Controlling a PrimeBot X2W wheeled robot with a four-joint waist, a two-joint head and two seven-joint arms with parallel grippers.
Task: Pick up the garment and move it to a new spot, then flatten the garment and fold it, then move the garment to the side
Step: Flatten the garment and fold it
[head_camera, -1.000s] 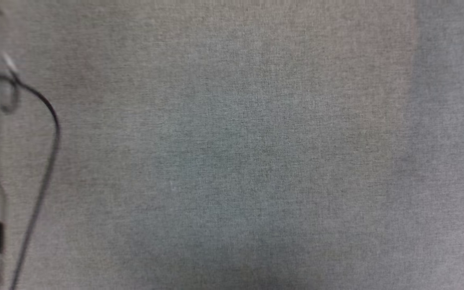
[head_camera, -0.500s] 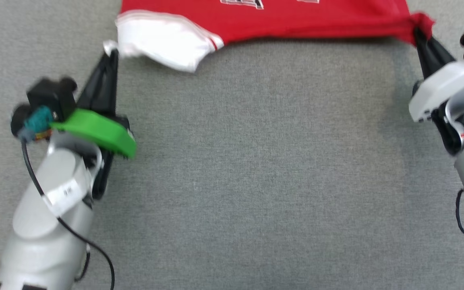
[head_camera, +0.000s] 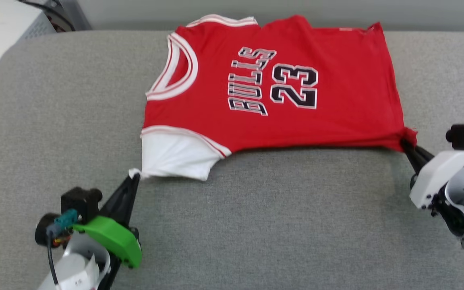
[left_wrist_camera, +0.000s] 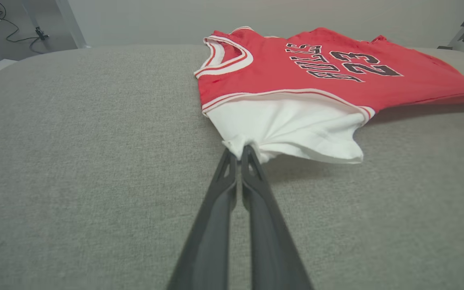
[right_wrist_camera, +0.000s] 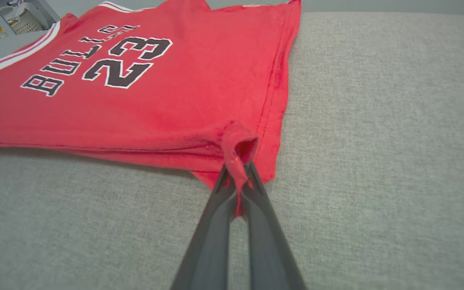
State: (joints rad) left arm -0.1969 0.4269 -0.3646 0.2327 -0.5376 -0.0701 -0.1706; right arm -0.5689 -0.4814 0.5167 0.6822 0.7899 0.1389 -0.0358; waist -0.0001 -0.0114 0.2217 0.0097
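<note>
- Grey fabric surface (head_camera: 256,225): bore the garment (head_camera: 336,100), spread lettering-up.
- Left gripper (head_camera: 134,176): lay low, angled toward the garment, and pinched its white sleeve corner.
- Right gripper (head_camera: 406,143): was likewise slanted and clamped the garment's red hem corner.

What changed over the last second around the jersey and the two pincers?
The head camera swung from bare grey cloth to take in the whole jersey; the jersey itself was carried along and lowered by the two pincers. Nothing was taken or let go: as half a second ago, the left pincer is shut on the white sleeve, the right pincer on the red hem corner.
</note>
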